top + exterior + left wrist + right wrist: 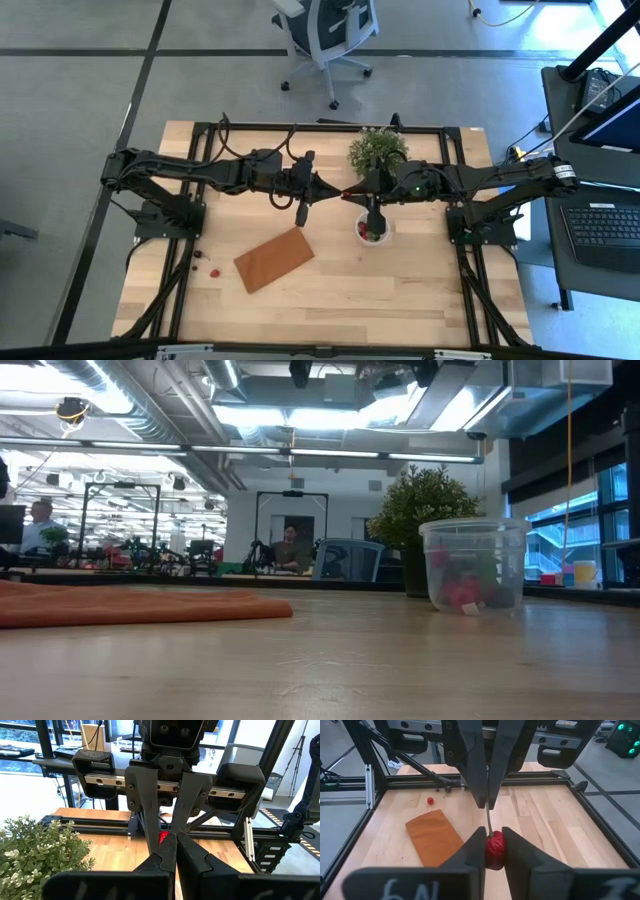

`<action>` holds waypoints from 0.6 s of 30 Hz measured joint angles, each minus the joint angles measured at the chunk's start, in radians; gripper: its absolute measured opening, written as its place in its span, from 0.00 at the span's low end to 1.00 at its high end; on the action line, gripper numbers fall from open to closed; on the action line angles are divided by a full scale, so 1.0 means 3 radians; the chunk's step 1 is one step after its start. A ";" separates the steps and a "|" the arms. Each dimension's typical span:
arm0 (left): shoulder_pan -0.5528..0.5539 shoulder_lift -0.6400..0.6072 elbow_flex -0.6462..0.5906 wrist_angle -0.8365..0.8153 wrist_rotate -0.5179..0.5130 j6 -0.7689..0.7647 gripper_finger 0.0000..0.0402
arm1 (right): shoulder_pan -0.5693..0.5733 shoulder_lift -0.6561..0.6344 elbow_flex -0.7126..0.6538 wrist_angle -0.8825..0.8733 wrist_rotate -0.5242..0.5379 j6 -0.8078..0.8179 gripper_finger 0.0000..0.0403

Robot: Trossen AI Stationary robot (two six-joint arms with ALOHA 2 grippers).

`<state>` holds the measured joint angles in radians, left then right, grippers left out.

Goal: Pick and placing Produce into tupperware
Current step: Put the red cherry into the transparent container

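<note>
Handover underway — right claw (494, 851) pinching a red strawberry piece (495, 849) off the pressed-together left claw (486, 795) at mid-counter — next, lower it into the clear cup (375, 231).

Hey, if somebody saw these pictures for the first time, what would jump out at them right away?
Probably the right pincer, shut on a small red strawberry-like fruit piece above the wooden table. Next, the small round clear plastic cup with red fruit pieces inside, standing beside the green bushy potted plant. The flat brown rectangular board lies near the table's middle, and the left pincer hangs shut on the fruit piece's thin stem.
</note>
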<state>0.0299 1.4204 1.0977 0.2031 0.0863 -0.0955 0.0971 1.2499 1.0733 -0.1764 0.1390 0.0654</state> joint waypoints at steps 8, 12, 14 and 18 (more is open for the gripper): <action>0.0020 0.0000 0.0000 -0.0141 0.0018 -0.0021 0.04 | 0.0000 0.0001 0.0000 -0.0051 -0.0001 0.0010 0.12; 0.0033 0.0001 0.0000 -0.0287 0.0019 -0.0089 0.17 | 0.0000 0.0001 0.0000 -0.0107 -0.0003 0.0019 0.13; 0.0033 0.0001 0.0000 -0.0374 0.0021 -0.0114 0.25 | 0.0000 0.0001 0.0000 -0.0147 -0.0003 0.0031 0.13; 0.0032 0.0001 0.0000 -0.0756 0.0033 -0.0344 0.43 | 0.0000 0.0001 0.0000 -0.0439 -0.0008 0.0145 0.13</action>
<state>0.0396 1.4208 1.0977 -0.0238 0.0962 -0.1986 0.0971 1.2503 1.0733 -0.3081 0.1365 0.1090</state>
